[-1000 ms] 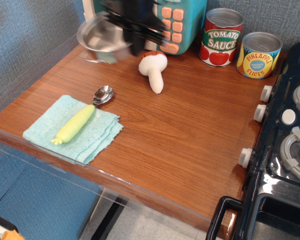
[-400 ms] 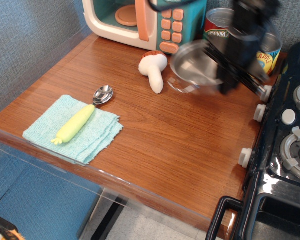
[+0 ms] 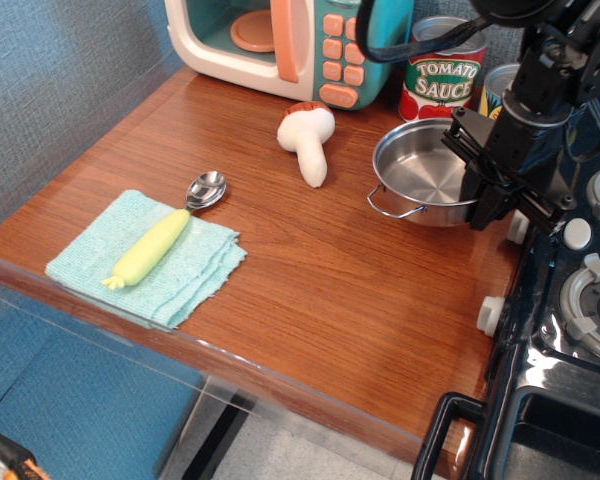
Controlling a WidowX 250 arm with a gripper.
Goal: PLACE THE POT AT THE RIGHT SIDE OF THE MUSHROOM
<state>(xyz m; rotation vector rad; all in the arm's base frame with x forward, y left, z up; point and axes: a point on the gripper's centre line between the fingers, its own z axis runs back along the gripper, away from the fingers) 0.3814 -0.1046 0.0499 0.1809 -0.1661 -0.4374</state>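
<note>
The shiny steel pot (image 3: 420, 175) sits low over the wooden counter, to the right of the mushroom. The white plush mushroom (image 3: 307, 138) with a brownish cap lies on its side near the counter's back middle. My black gripper (image 3: 477, 185) is shut on the pot's right rim, with the arm reaching in from the upper right. I cannot tell whether the pot's base touches the wood. One loop handle sticks out at the pot's front left.
A toy microwave (image 3: 290, 45) stands at the back. A tomato sauce can (image 3: 443, 68) and a partly hidden pineapple can (image 3: 496, 90) stand behind the pot. A spoon (image 3: 206, 190) with a yellow-green vegetable-shaped handle lies partly on a teal cloth (image 3: 185, 275). A black stove (image 3: 570, 300) borders the right.
The gripper carried the pot from the back left by the microwave, over the mushroom, to the right, and lowered it toward the counter beside the stove.
</note>
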